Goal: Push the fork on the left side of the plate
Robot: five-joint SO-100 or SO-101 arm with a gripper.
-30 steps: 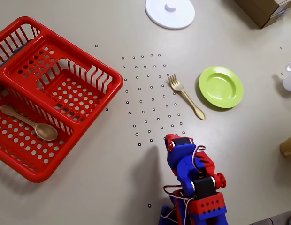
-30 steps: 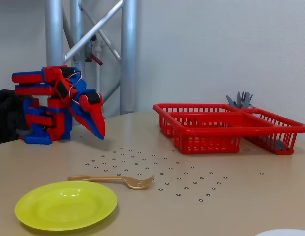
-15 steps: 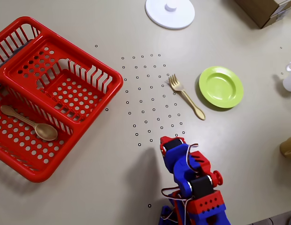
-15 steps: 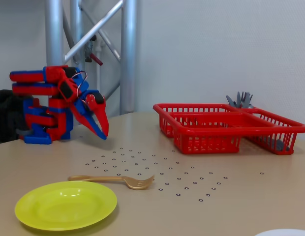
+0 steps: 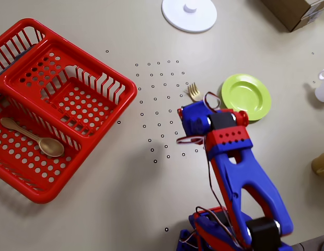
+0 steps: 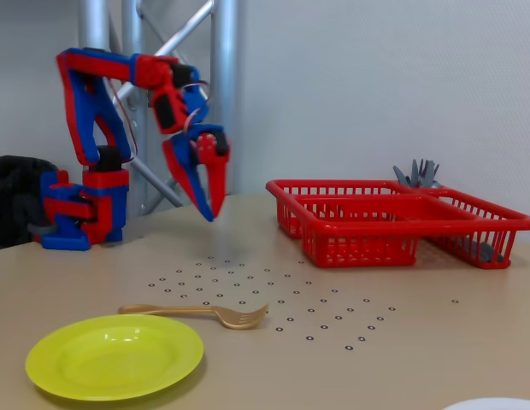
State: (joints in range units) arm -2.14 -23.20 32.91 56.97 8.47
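Above the dotted patch of the counter [image 6: 419,342], the hand [image 6: 209,213] hangs in the air with its tips pointing down, well clear of the surface in the fixed view. Its two fingers look pressed together or nearly so, and it has hold of nothing.

The fork [image 6: 197,313] lies flat on the counter just beside the plate [image 6: 114,355], apart from it by a narrow strip. In the overhead view only the fork's tines [image 5: 194,92] show; the arm covers the handle. The plate [image 5: 246,97] sits to the right of the fork there.

The fork's long axis runs slanted in the overhead view, tines toward the top left and the handle, by my reading, passing down and right under the arm. The hand seems to hover over or just short of the fork's middle, so the fork lies below it and slightly toward the plate. Any push would need the hand to drop to counter height first, on the side of the fork away from the plate.
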